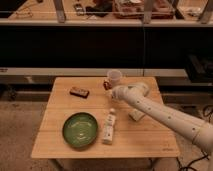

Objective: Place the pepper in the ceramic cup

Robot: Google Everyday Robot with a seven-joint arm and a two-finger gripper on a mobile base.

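End effector (109, 89) at far-centre of bench (60, 135), fingers pressed together, pinching pepper (106, 85), lifted off bench. Pepper's long axis not discernible. Ceramic cup (115, 77) stands just right of and slightly beyond pepper, nearly touching. Coming move, by judgement: short raise, shift right over cup rim, then release.

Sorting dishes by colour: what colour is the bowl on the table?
Green, clearest in the camera view: the bowl sits left of the claw, far from the cup.
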